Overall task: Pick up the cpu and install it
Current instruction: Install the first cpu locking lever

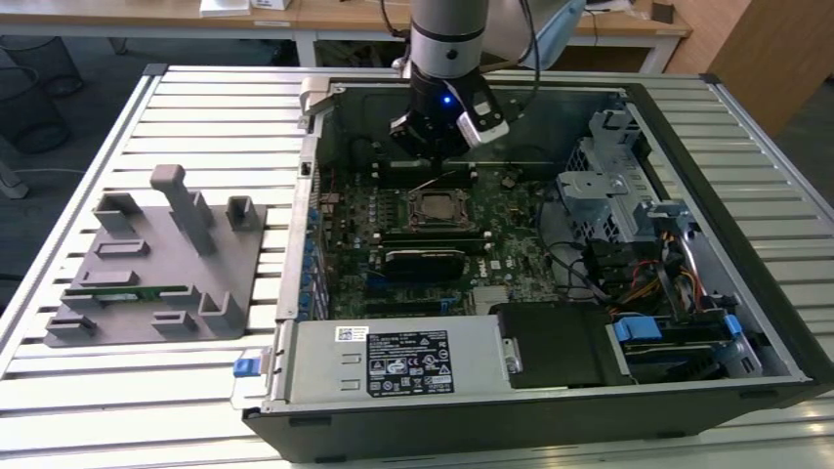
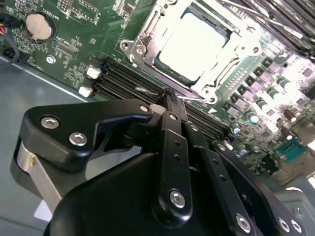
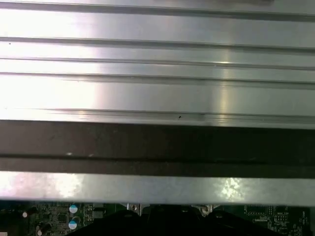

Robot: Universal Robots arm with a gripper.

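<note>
I see the black gripper (image 2: 170, 96) pinched together, empty, just beside the shiny square silver cpu (image 2: 194, 42) seated in its metal socket; my exterior view adds the grey plastic tray (image 1: 156, 269).

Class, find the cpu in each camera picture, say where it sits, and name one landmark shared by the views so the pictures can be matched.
Exterior view: the cpu lies in its socket mid-motherboard, just below the gripper.
Second wrist view: the cpu is the bright square inside the metal socket frame, beyond the gripper.
First wrist view: I cannot find the cpu there.
Shared landmark: the green motherboard.
</note>
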